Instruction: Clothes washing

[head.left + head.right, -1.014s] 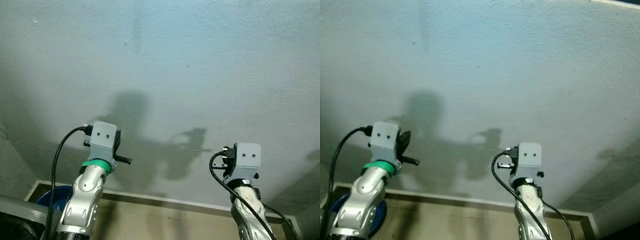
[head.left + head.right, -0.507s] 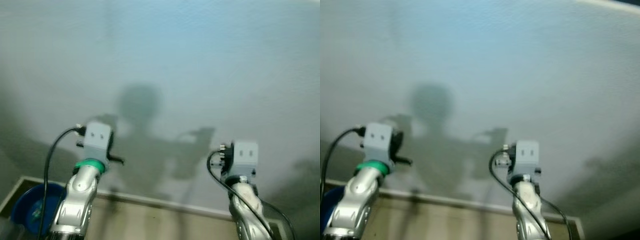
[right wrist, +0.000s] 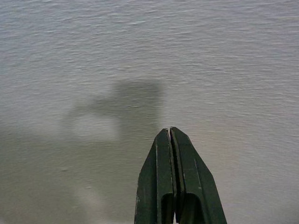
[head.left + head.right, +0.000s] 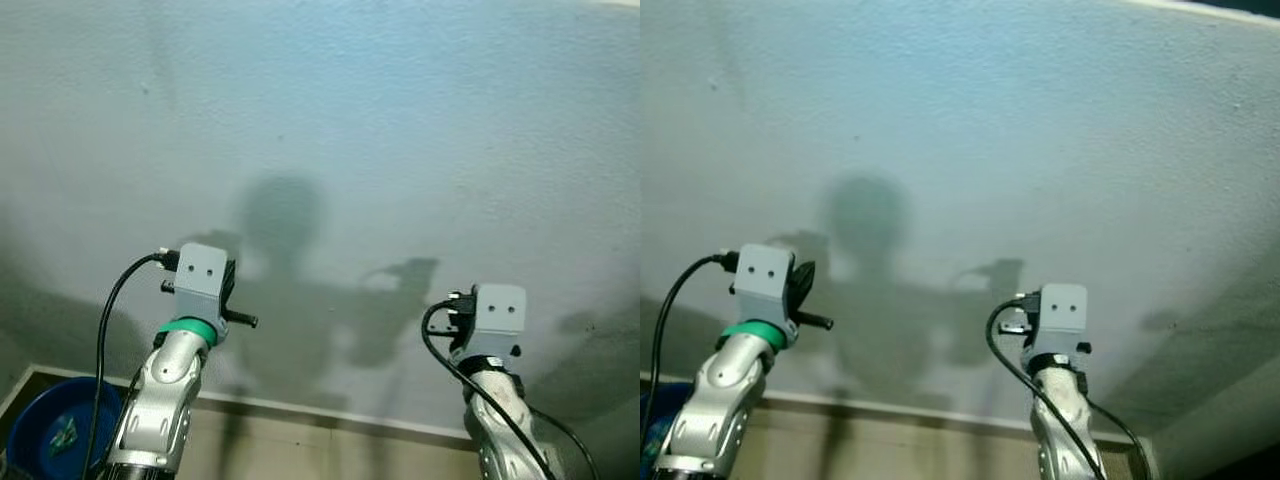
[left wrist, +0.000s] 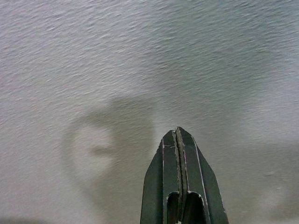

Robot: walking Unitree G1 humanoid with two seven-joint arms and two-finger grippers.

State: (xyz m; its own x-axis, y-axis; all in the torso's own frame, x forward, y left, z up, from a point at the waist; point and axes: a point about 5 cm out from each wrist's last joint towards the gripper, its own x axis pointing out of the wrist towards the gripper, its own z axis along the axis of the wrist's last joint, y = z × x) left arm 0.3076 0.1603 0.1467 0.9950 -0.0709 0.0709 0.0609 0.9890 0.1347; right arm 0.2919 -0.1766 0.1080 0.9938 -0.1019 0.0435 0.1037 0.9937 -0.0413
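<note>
Facing a bare wall, view swung right, blue basin now fuller at near left, left gripper and right gripper pressed closed, empty; no clothes visible.

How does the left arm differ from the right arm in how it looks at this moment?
The left arm has a green band under its grey wrist box; the right arm has none there. On the left arm a black cable arches up to the box from outside; on the right arm the cable loops close beside the box. Both are silver and raised toward the pale wall, and the left gripper and right gripper are both shut.
</note>
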